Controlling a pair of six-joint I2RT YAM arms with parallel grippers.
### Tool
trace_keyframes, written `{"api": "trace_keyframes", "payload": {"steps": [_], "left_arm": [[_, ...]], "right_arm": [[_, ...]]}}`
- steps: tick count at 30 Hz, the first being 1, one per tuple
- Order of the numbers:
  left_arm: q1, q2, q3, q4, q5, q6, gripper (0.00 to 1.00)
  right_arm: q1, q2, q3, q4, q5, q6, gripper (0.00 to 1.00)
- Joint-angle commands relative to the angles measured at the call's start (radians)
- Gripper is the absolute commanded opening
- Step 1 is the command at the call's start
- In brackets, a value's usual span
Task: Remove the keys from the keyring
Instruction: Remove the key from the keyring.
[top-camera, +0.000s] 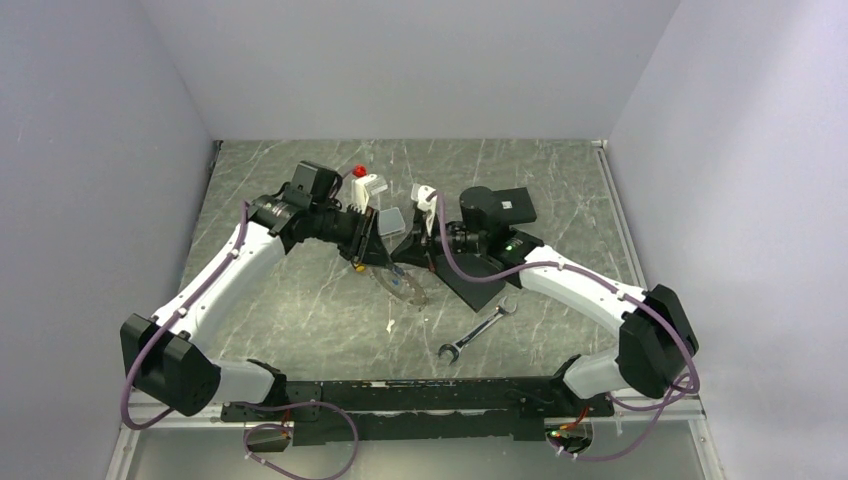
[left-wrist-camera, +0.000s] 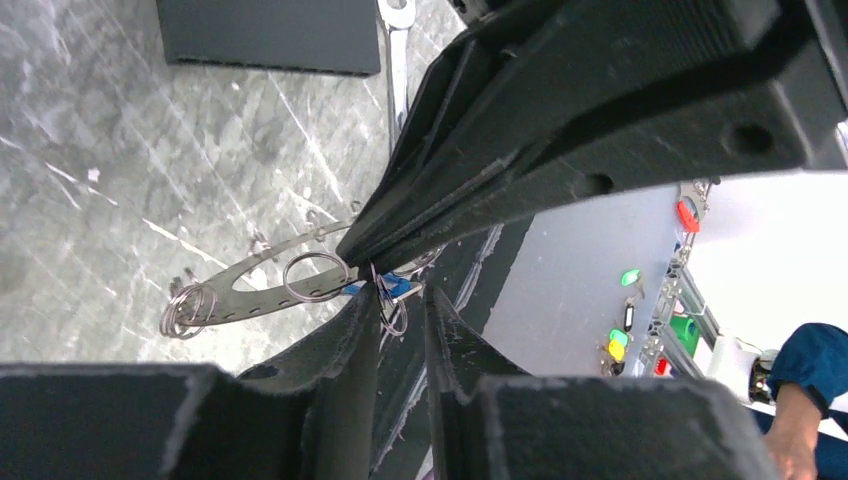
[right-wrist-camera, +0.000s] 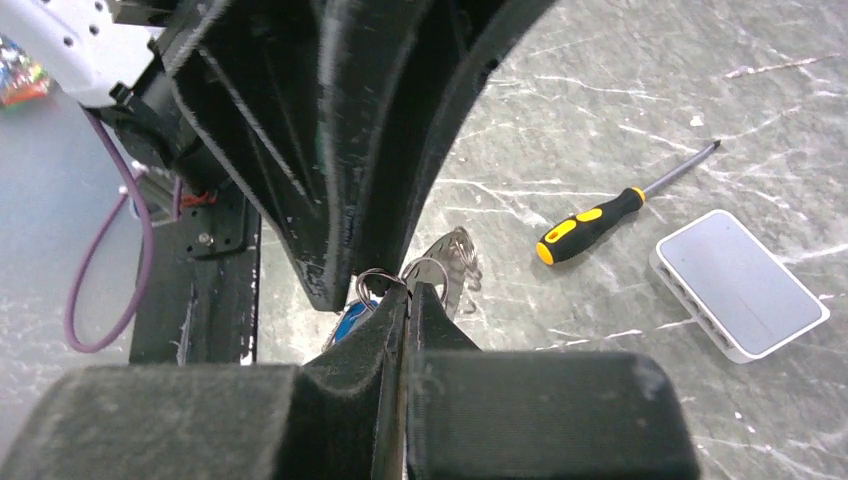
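Note:
The keyring (left-wrist-camera: 250, 287) is a flat grey perforated metal band, held well above the table; in the top view it shows as a pale disc (top-camera: 405, 285) under both wrists. Small wire loops of the keys (left-wrist-camera: 315, 277) hang on it, with a blue plastic tag (left-wrist-camera: 400, 290) at its near end. My right gripper (right-wrist-camera: 408, 290) is shut on the keyring's edge. My left gripper (left-wrist-camera: 404, 298) faces it tip to tip. Its jaws stand a narrow gap apart, and a small loop (left-wrist-camera: 393, 315) dangles loose between them. The blue tag (right-wrist-camera: 352, 322) also shows in the right wrist view.
A silver wrench (top-camera: 478, 330) lies near the front, beside a black flat rectangle (top-camera: 478, 285). A yellow-and-black screwdriver (right-wrist-camera: 590, 222) and a white-and-grey box (right-wrist-camera: 740, 283) lie behind the grippers. A black box (top-camera: 513, 205) and a red-topped item (top-camera: 360, 171) stand at the back.

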Motion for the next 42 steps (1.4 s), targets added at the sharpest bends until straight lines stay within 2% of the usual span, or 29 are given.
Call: {"api": "trace_keyframes", "payload": {"steps": [1,3,7,15,20,25,31,39,42], "left_arm": [[0.009,-0.042,0.061,0.093,0.154,-0.004,0.30],[0.018,-0.049,0.062,0.095,0.162,-0.003,0.38],[0.037,-0.067,0.056,0.100,0.162,0.003,0.42],[0.051,-0.096,0.002,0.136,0.172,0.004,0.40],[0.057,-0.112,-0.031,0.156,0.152,0.010,0.40],[0.063,-0.139,-0.073,0.247,0.144,0.023,0.36],[0.063,-0.178,-0.141,0.413,0.188,-0.008,0.35],[0.062,-0.167,-0.165,0.525,0.196,-0.043,0.33],[0.062,-0.163,-0.173,0.564,0.215,-0.065,0.25]], "right_arm": [[-0.058,0.006,-0.035,0.191,-0.047,0.164,0.00],[-0.089,0.015,-0.059,0.297,-0.084,0.256,0.00],[-0.127,0.032,-0.106,0.506,-0.159,0.416,0.00],[-0.152,0.035,-0.183,0.753,-0.199,0.578,0.00],[-0.164,0.036,-0.213,0.848,-0.217,0.633,0.00],[-0.166,0.048,-0.241,0.984,-0.244,0.717,0.00],[-0.165,0.051,-0.253,1.043,-0.254,0.764,0.00],[-0.164,0.059,-0.264,1.105,-0.265,0.805,0.00],[-0.165,0.060,-0.263,1.117,-0.267,0.818,0.00]]}}
